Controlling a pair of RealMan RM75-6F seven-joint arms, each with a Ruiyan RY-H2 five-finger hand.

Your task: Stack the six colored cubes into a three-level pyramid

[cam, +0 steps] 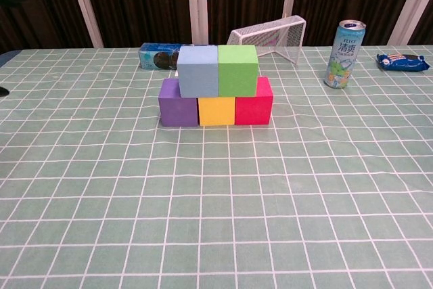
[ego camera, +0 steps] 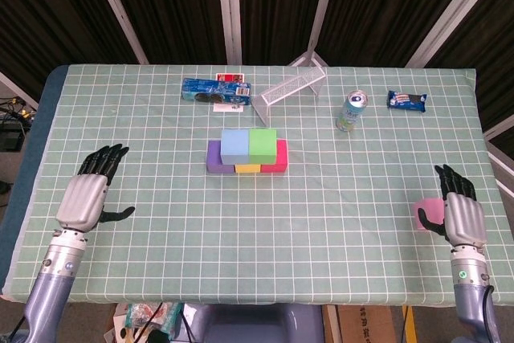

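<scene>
Two levels up mid-table: purple cube (cam: 178, 103), yellow cube (cam: 216, 111), red cube (cam: 254, 102) in a row, blue cube (cam: 197, 70) and green cube (cam: 237, 70) touching on top. Pink cube (ego camera: 426, 214) at right edge, just beside right hand (ego camera: 463, 218), fingers spread; contact unclear. Left hand (ego camera: 83, 201) empty, fingers apart, well left of stack.

We see two cubes (cam: 218, 70) on a row of three (cam: 216, 110), mid-tabletop (cam: 216, 201). Behind: packet (cam: 157, 55) left, toy goal (cam: 268, 34), can (cam: 344, 53) right.
</scene>
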